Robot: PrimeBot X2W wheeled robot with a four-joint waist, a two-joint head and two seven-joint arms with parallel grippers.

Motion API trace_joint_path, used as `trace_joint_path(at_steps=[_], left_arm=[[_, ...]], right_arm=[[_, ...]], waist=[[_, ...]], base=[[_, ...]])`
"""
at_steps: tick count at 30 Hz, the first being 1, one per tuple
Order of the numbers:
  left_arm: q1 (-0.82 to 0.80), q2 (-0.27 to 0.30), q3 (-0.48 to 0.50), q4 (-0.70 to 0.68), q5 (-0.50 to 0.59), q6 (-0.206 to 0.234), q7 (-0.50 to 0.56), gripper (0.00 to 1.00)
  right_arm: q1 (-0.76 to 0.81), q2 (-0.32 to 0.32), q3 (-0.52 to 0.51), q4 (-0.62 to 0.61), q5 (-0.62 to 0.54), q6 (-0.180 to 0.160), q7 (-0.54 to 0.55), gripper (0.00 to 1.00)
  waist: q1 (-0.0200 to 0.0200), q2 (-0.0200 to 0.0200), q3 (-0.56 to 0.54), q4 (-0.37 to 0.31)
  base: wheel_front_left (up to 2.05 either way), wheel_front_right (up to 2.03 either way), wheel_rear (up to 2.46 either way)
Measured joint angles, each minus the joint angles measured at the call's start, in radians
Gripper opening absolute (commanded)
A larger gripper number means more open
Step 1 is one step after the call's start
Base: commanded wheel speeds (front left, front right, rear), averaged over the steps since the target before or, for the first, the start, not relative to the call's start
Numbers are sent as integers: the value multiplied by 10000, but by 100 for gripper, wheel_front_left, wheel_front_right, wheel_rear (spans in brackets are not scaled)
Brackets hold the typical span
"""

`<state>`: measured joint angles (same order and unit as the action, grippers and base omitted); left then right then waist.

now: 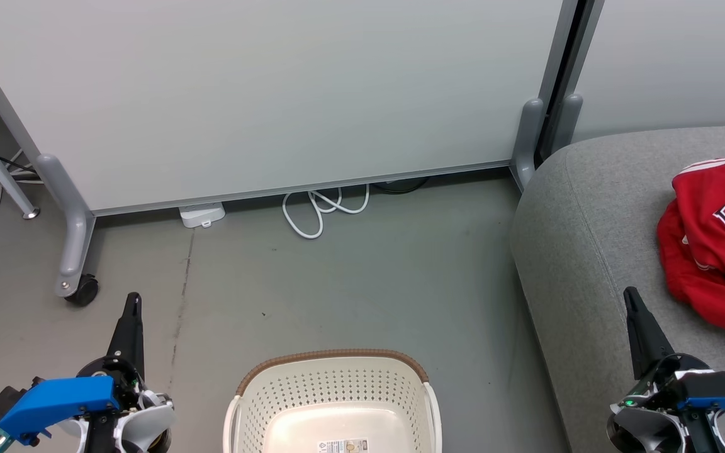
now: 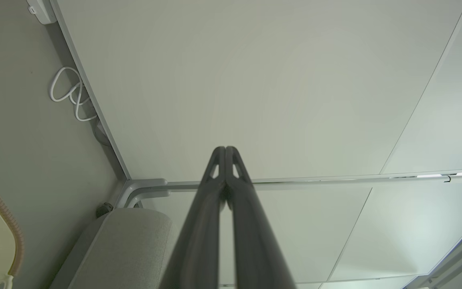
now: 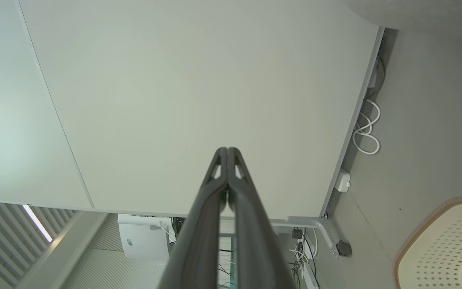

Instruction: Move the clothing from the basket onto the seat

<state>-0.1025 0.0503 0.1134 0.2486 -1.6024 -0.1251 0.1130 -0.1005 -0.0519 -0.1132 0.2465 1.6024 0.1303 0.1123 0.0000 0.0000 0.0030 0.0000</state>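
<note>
Two pairs of fingers sit nearest the camera: the left gripper at lower left and the right gripper at lower right. Each has its dark fingers pressed together to one point and holds nothing. Both wrist views show the tips meeting with no gap. Both grippers point up and away, toward the wall.

Between them, on the floor, stands the basket. The part of its inside that shows holds only a label on the bottom and no red cloth. Its nearest portion is cut off by the frame edge, so I cannot tell what lies there.

Further out and to the right, the clothing lies as one rumpled red heap on top of the seat. It is beyond the right fingers and to their right, and well apart from the basket. Dark lettering shows on it, so the jersey is there. Whether the shorts are bundled in with it cannot be told.

If anything is left to do, it likely falls to the right arm, which hangs over the seat's near edge. The left arm is to the left of the basket.

Farthest back, a white cable loops under the partition panel.
</note>
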Motion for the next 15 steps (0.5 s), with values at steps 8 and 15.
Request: trace_joint_path(at_steps=[8,15], left_arm=[[-14,2,8,-10,-96,-8,6,0],[-14,2,8,-10,-96,-8,6,0]], right_arm=[[-2,6,-8,-4,92,0,12,0],[-2,6,-8,-4,92,0,12,0]], waist=[[0,0,1,0],[0,0,1,0]], base=[[0,0,0],[0,0,0]])
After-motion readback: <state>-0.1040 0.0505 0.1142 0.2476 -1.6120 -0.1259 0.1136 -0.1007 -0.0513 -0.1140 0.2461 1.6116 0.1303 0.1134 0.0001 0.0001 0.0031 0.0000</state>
